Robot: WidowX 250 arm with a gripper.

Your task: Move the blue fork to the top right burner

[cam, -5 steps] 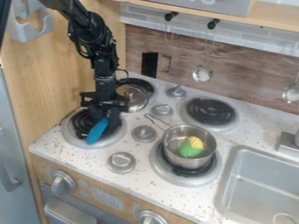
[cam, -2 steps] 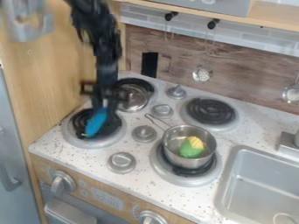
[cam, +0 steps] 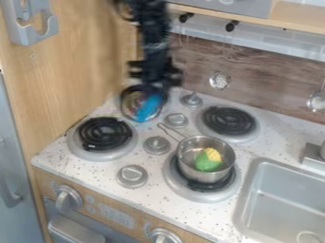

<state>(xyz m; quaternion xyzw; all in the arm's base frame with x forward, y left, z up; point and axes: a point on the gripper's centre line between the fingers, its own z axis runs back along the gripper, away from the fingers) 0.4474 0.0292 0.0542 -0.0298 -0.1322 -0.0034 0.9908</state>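
Near the far left corner of the counter (cam: 92, 172), the blue fork (cam: 148, 108) hangs aslant, its lower end pointing towards the front edge and leftward, its upper end gripped between the fingers of the gripper (cam: 153, 93). Behind it is a round metal lid (cam: 131, 105). On the front right burner (cam: 179, 190), a metal pot (cam: 190, 170) holds a green and yellow toy (cam: 208, 160).

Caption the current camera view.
Blue fork in the black pincer, left of the top right burner; steel pot front right.

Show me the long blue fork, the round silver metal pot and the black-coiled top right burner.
Long blue fork (cam: 149, 106): camera view, visible blue middle.
Round silver metal pot (cam: 202, 175): camera view, outer front wall.
Black-coiled top right burner (cam: 228, 121): camera view, coils.
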